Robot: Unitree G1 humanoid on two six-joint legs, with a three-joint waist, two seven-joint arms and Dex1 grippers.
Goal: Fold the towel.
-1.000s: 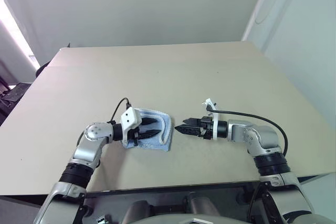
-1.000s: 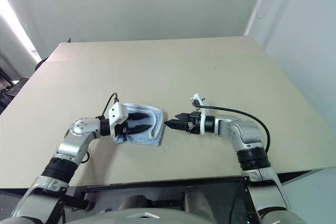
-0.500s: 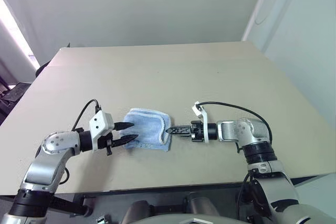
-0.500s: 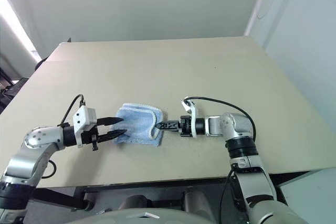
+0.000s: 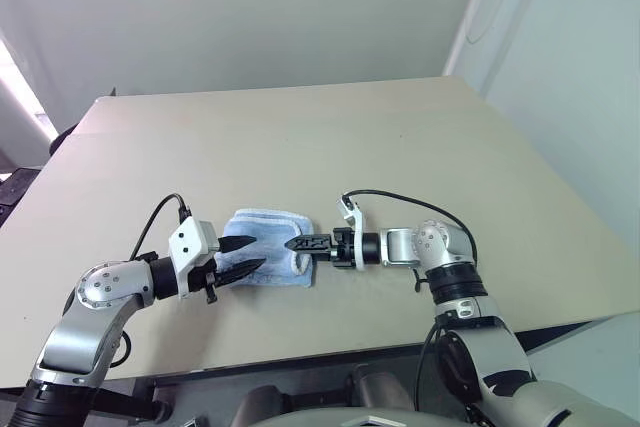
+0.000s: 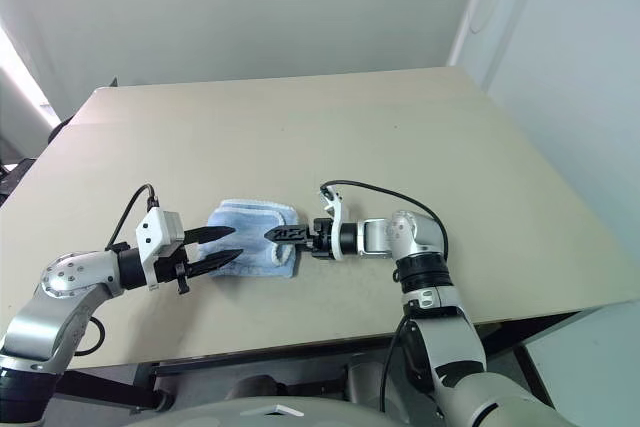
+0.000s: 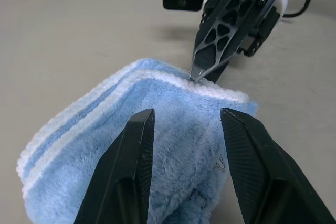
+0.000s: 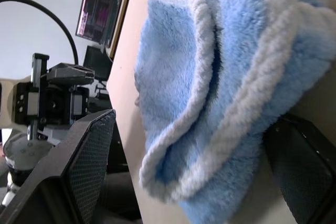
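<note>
I've got the towel (image 5: 268, 245) lying folded over in a small blue bundle on the surface (image 5: 330, 147), toward the near edge and a bit left of the middle, its white stitched edging curling along the side that faces my right arm. My left pincer (image 5: 243, 255) sits at the towel's left side, fingers spread apart, one finger above the cloth and one at its near edge; in the left wrist view the two black fingers (image 7: 134, 161) straddle the blue pile without clamping it, so that one's released. My right pincer (image 5: 298, 244) points level along the surface, straight at the towel's right side, tips right on the white edging. In the right wrist view its fingers (image 8: 86, 156) stand wide on either side of the folded layers, not pinching, so it's released too. The two pincers face each other across the towel, with the cloth between them
</note>
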